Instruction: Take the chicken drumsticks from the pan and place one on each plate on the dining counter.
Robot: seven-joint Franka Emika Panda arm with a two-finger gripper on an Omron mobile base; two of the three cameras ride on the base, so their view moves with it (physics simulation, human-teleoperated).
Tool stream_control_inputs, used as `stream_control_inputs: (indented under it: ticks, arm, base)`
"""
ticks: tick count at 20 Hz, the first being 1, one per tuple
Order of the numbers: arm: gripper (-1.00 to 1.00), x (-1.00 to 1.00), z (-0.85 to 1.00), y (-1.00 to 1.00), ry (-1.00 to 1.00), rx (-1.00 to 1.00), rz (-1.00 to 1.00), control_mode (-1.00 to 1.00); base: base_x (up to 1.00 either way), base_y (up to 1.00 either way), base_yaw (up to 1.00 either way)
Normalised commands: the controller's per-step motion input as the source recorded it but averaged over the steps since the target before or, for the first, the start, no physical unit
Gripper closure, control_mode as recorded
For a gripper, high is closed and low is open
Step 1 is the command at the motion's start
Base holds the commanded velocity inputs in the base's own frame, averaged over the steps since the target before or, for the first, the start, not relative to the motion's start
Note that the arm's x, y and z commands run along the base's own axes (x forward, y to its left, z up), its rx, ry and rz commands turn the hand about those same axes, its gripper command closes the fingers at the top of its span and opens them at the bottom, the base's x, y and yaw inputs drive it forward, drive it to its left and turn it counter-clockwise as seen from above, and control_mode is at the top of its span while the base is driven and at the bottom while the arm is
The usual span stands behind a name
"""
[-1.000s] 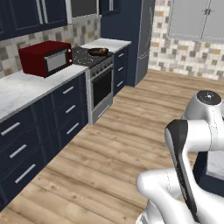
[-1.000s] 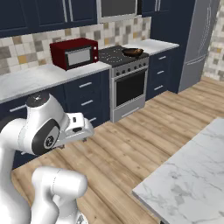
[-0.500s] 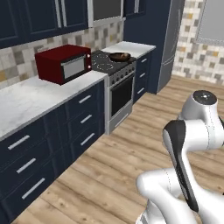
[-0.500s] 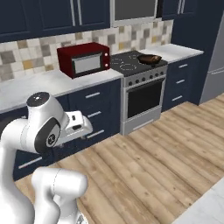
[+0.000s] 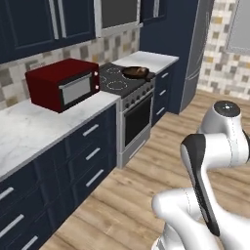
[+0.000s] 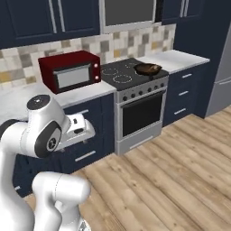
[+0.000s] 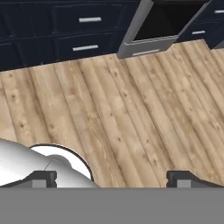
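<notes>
The pan point(image 5: 135, 72) point(image 6: 148, 68), a dark skillet, sits on the right front burner of the stove, far ahead of the arm. Something brownish lies in it, most likely the chicken drumsticks point(image 5: 140, 72); at this distance I cannot tell the pieces apart. My gripper point(image 7: 111, 179) points down at the wooden floor, open, its two dark fingertips point(image 7: 43, 178) wide apart with nothing between them. The arm is folded close over the base. The plates and the dining counter are out of view.
A red toaster oven point(image 5: 61, 84) point(image 6: 70, 71) stands on the white counter point(image 5: 29, 132) left of the stove point(image 5: 133, 105) point(image 6: 137, 101). Navy cabinets run under the counter. A tall dark unit point(image 5: 193, 49) rises to the right. Bare wooden floor point(image 6: 171, 171) lies between me and the stove.
The whole picture has shifted: the base has moved, and the stove, pan and toaster oven stand nearer and larger. The arm keeps its folded pose and the gripper stays open.
</notes>
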Motion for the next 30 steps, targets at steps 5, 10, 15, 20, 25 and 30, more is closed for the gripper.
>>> stream_control_inputs:
  ticks: [5, 10, 15, 20, 25, 30]
  arm:
    - [-1.00, 0.00, 0.00, 0.00, 0.00, 0.00, 0.00, 1.00]
    - [-1.00, 0.00, 0.00, 0.00, 0.00, 0.00, 0.00, 1.00]
    - [-1.00, 0.00, 0.00, 0.00, 0.00, 0.00, 0.00, 1.00]
    - [-1.00, 0.00, 0.00, 0.00, 0.00, 0.00, 0.00, 1.00]
    - [-1.00, 0.00, 0.00, 0.00, 0.00, 0.00, 0.00, 1.00]
    - [-1.00, 0.00, 0.00, 0.00, 0.00, 0.00, 0.00, 1.00]
  base:
    - [1.00, -0.33, 0.00]
    - [1.00, -0.47, 0.10]
    - [1.00, -0.49, 0.16]
    - [0.97, -0.46, 0.21]
    - [0.94, -0.42, 0.28]
    - [0.89, -0.31, 0.44]
